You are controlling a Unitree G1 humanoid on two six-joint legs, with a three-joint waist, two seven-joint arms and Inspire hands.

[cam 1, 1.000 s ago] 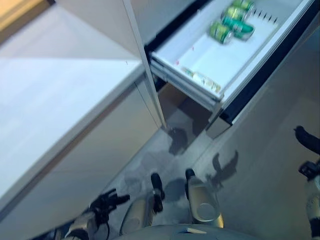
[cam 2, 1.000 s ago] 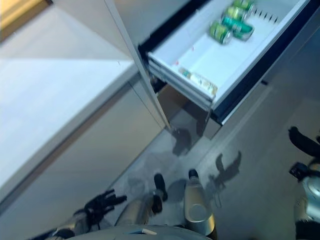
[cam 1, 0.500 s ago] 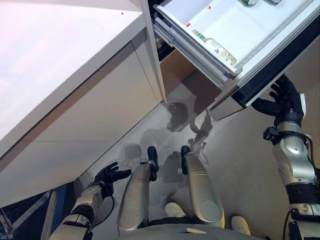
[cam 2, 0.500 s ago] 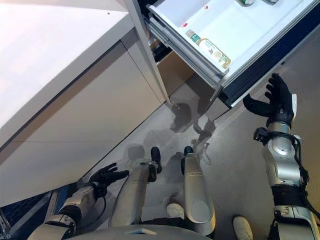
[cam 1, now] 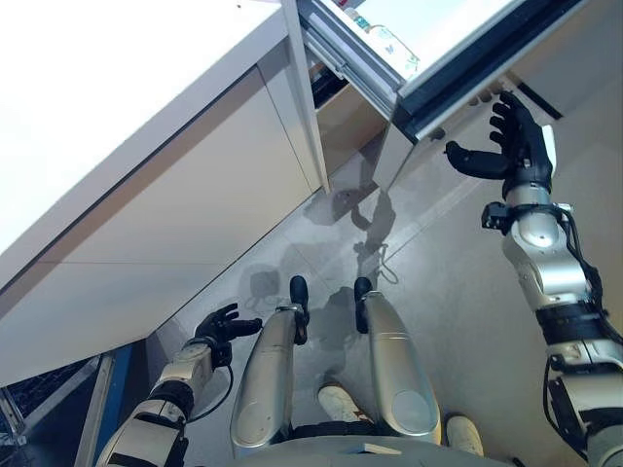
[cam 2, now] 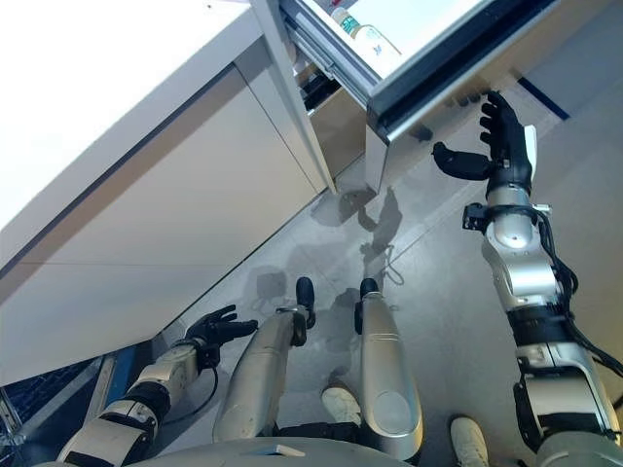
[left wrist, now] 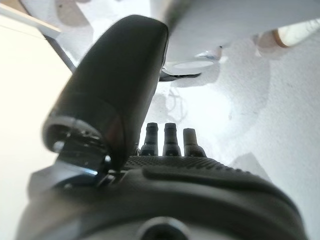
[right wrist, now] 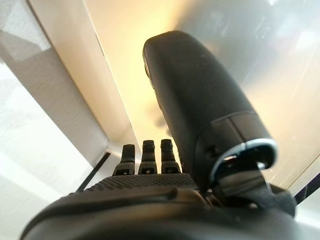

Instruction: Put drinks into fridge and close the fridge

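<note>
- At the upper edge of the head views we see the fridge drawer (cam 1: 458, 58) pulled out over the floor (cam 1: 458, 292), its dark front panel overhanging the open room beneath.
- Inside the drawer, against its near side wall, lies a drink bottle (cam 2: 362, 31), only partly in view; we cannot tell what else the drawer holds.
- To the left of the drawer runs a white counter (cam 1: 117, 107), with a narrow upright panel at its right end just beside the drawer's rails.
- Below the counter top the pale cabinet front (cam 1: 195, 224) is flat and smooth, cut by thin seams, and meets the floor along a slanting line.
- The floor is grey and matt, and a broad bare stretch of it lies between the cabinet and our right arm.
- The drawer is a white, smooth-walled tray with straight metal rails; its front edge is a long dark strip.
- Our right hand (cam 1: 516, 146) is raised just under the drawer's front edge, fingers straight and spread, thumb standing out sideways, holding nothing; whether the fingertips touch the panel we cannot tell.
- Our left hand (cam 1: 219, 326) hangs low near the cabinet's foot, well apart from the drawer, fingers relaxed and loosely spread, empty.
</note>
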